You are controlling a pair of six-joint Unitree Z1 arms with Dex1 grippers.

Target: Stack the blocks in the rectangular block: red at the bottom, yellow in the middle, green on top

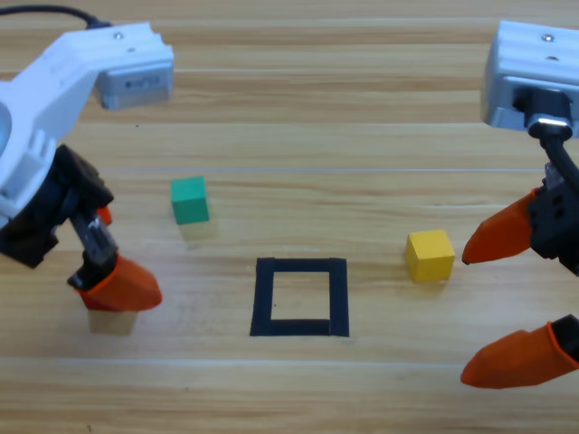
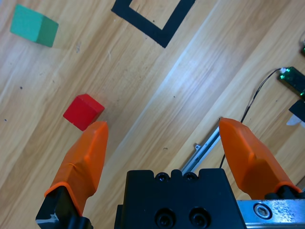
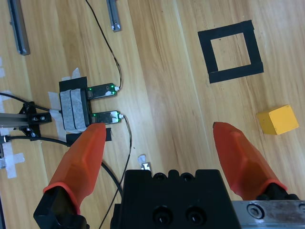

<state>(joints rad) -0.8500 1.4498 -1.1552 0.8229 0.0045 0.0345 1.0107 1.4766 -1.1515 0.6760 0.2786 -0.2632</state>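
Wooden table [image 1: 362,136], left tool [image 2: 162,143] splayed beside red cube [image 2: 83,111]

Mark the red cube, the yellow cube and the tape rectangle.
red cube [image 2: 83,111], left wrist view, top face by the left gripper's jaw.
yellow cube [image 1: 429,255], high view, centre of cube.
tape rectangle [image 1: 300,328], high view, its near tape strip.

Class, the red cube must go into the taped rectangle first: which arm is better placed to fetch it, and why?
Left. The red cube lies just beyond the open left hand, beside one orange tip. The right hand, also open, sits near the yellow cube, across the taped rectangle.
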